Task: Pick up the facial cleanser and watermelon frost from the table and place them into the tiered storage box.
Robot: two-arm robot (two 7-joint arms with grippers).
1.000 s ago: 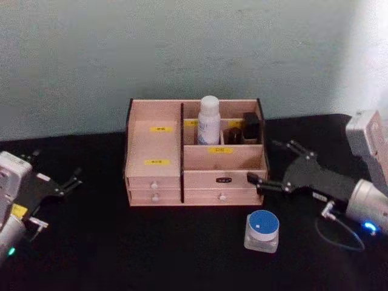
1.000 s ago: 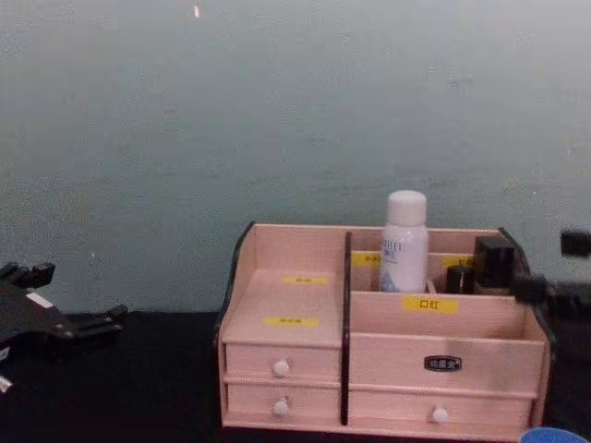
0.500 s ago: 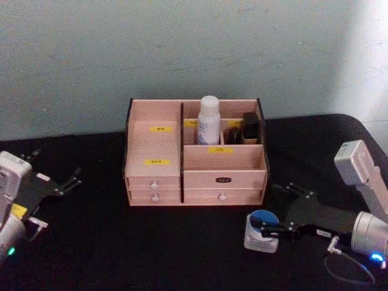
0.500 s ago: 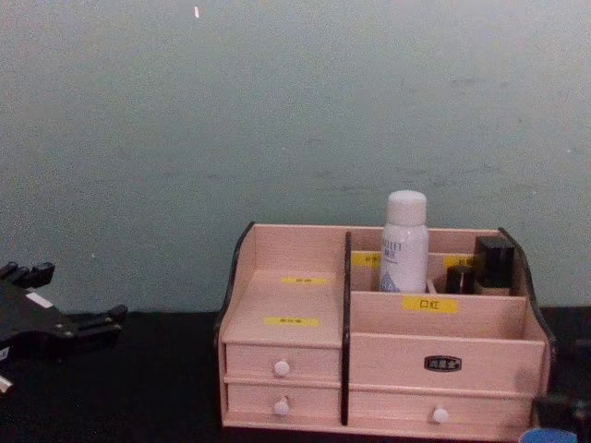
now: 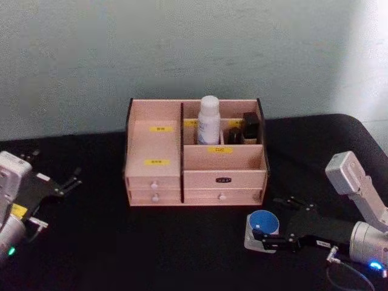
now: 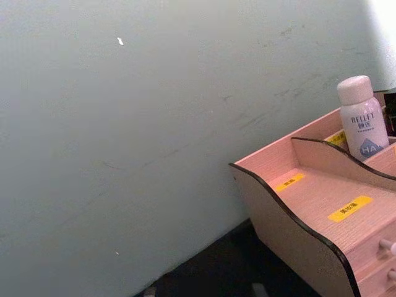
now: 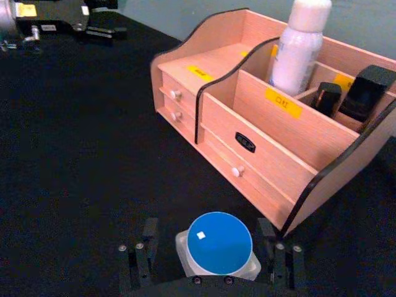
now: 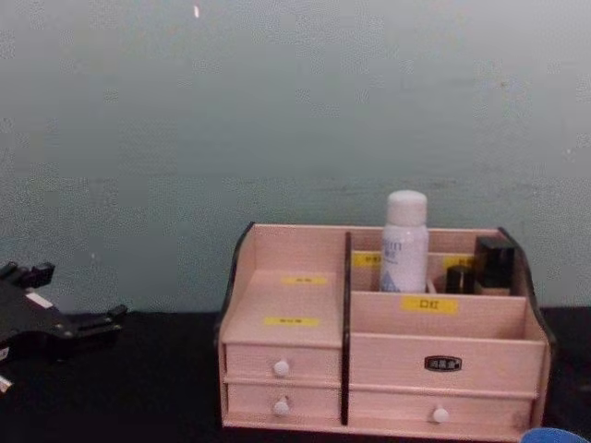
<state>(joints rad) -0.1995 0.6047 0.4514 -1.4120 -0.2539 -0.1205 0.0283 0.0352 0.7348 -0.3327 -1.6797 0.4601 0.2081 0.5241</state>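
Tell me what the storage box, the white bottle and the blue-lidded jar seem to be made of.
Tiered storage box: thin wood or plywood, matte pale pink, with faint grain and dark cut edges.
Facial cleanser: probably plastic, smooth white with a soft sheen.
Watermelon frost: frosted translucent body, plastic or glass, unclear which; flat smooth blue lid, likely plastic.

Cleanser [image 5: 208,121] upright inside box [image 5: 200,159], frost jar [image 5: 263,225] before it.

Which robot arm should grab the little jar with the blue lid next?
Right. The right gripper sits open around the watermelon frost, fingers on both sides. The left gripper is far off, beyond the tiered storage box.
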